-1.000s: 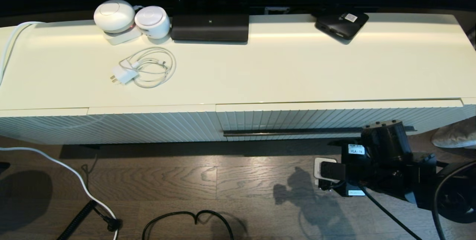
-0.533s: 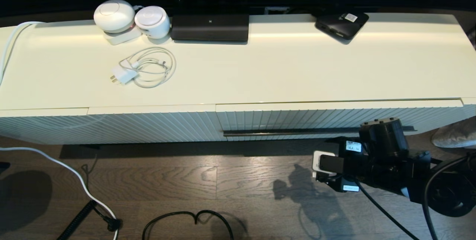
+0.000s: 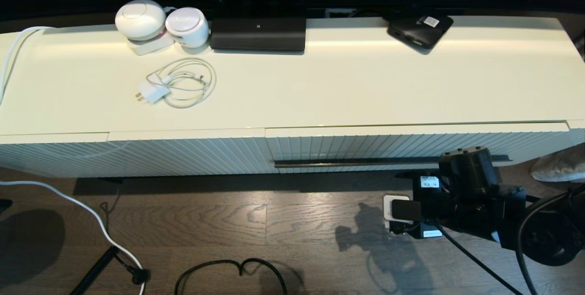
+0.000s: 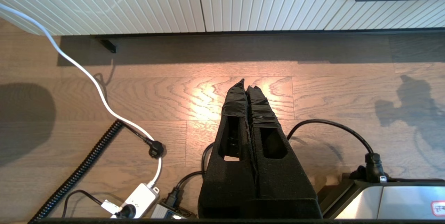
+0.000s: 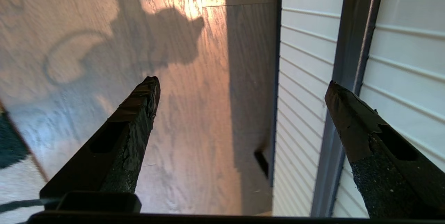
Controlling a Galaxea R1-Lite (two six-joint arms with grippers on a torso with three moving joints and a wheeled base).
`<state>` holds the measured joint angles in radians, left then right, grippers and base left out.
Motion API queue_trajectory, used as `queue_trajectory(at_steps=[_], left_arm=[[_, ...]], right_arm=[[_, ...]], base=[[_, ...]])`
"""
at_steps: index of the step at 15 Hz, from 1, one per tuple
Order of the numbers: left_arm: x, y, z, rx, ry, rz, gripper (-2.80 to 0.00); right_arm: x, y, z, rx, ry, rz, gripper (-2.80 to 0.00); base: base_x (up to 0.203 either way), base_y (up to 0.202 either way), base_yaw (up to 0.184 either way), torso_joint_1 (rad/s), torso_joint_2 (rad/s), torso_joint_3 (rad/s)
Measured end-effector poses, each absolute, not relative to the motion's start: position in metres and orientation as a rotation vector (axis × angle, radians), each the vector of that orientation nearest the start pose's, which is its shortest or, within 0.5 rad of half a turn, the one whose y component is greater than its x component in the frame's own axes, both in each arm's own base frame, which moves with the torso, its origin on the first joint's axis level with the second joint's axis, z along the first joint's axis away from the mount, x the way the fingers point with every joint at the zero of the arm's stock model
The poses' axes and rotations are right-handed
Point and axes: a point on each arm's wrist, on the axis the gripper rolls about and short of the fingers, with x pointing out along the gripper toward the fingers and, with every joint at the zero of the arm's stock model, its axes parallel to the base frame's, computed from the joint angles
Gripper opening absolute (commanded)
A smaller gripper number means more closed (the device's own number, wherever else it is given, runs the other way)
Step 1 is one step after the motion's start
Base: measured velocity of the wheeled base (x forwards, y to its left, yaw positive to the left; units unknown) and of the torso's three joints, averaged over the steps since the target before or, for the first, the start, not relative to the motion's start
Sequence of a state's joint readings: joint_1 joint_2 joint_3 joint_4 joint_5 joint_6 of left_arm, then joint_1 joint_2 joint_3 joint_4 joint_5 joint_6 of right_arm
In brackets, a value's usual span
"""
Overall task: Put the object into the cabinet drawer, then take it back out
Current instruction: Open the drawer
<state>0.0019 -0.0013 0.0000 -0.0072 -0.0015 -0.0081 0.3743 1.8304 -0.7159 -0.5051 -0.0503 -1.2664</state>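
Note:
The cabinet drawer (image 3: pixel 411 145) is pushed in flush, its ribbed cream front carrying the long dark handle bar (image 3: pixel 356 163). The black umbrella is out of view in every frame. My right arm (image 3: pixel 461 194) hangs low in front of the drawer's right half. In the right wrist view the right gripper (image 5: pixel 241 83) is open and holds nothing. One of its fingertips (image 5: pixel 342 102) sits beside the handle bar (image 5: pixel 351 50); the other is over the floor. My left gripper (image 4: pixel 247 85) is shut and empty, parked above the wooden floor.
On the cabinet top (image 3: pixel 347 84) lie a flat black box with a white sticker (image 3: pixel 419 29), a long black device (image 3: pixel 258 33), two white round devices (image 3: pixel 160 23) and a coiled white charger (image 3: pixel 176 83). Cables (image 3: pixel 228 270) trail across the floor.
The right arm has drifted a little to the left in front of the drawer. The drawer has stayed pushed in and the left arm has not moved.

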Motion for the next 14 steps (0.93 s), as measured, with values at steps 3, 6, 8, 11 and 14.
queue_trajectory(at_steps=[3,6,8,11,14], left_arm=[[-0.023,0.000,0.076,-0.008,-0.009,0.000,-2.80],[-0.023,0.000,0.076,-0.008,-0.008,0.000,-2.80],[-0.023,0.000,0.076,-0.008,-0.009,0.000,-2.80],[-0.023,0.000,0.076,-0.009,-0.008,0.000,-2.80],[-0.023,0.000,0.076,-0.008,-0.008,0.000,-2.80]], right_arm=[[0.289,0.110,0.111,-1.392,0.293,0.655,0.00],[0.295,0.109,0.113,-1.453,0.254,0.640,0.00],[0.298,0.109,0.110,-1.461,0.260,0.645,0.00],[0.302,0.111,0.106,-1.462,0.268,0.651,0.00],[0.305,0.111,0.103,-1.462,0.277,0.656,0.00]], base=[[0.000,0.000,0.000,0.000,0.00,0.000],[0.000,0.000,0.000,0.000,0.00,0.000],[0.000,0.000,0.000,0.000,0.00,0.000],[0.000,0.000,0.000,0.000,0.00,0.000],[0.000,0.000,0.000,0.000,0.00,0.000]])
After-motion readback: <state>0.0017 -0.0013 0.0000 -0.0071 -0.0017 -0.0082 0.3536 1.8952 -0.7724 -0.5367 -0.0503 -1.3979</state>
